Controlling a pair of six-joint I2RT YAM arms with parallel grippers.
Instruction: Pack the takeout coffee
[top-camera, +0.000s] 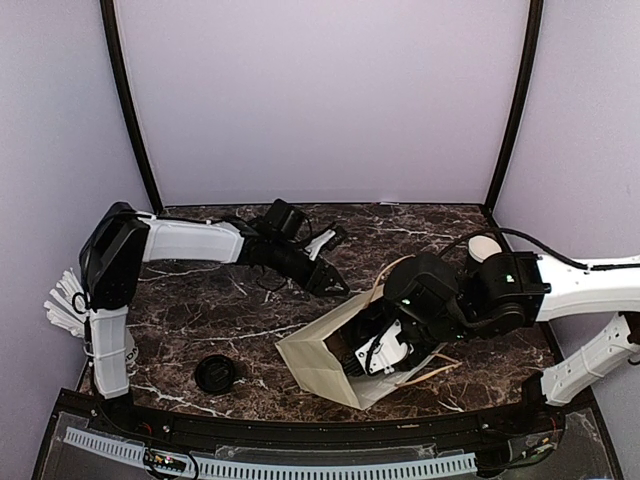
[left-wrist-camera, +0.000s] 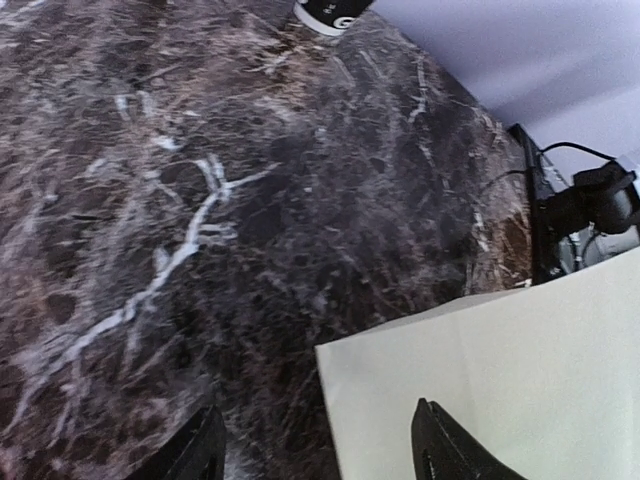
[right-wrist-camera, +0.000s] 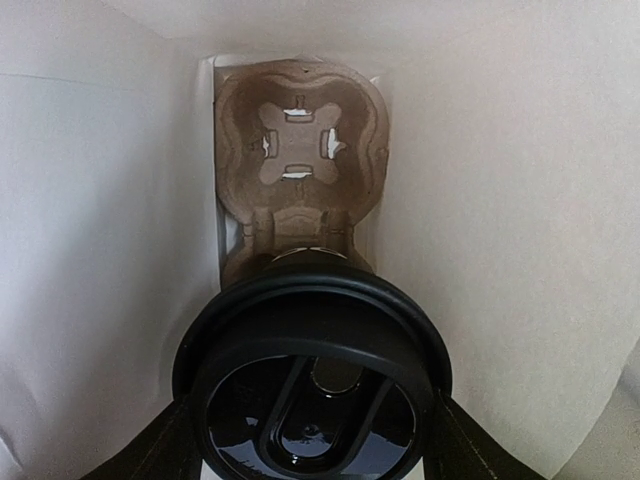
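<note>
Inside the paper bag (right-wrist-camera: 80, 250), the right gripper (right-wrist-camera: 312, 440) clasps the lidded coffee cup (right-wrist-camera: 315, 330) over a cardboard cup tray (right-wrist-camera: 300, 130) at the bottom. Beside the bag's edge the left gripper (left-wrist-camera: 320, 455) hangs, jaws parted, empty.

The takeout coffee (right-wrist-camera: 312, 385) shows only its black lid between the jaws of the right gripper (right-wrist-camera: 312, 455); the lid hides the cup's walls and the near pocket of the pulp carrier (right-wrist-camera: 300, 150) beyond the jaws. The fingers (right-wrist-camera: 160, 455) are dark wedges cut off by the bottom edge. From above, fingertips and cup are buried in the paper bag (top-camera: 310, 365) (the wrist covers its mouth). Far ahead of the jaws of the left gripper (left-wrist-camera: 322, 445), a black cup (left-wrist-camera: 330, 10) is cropped to its base.
</note>
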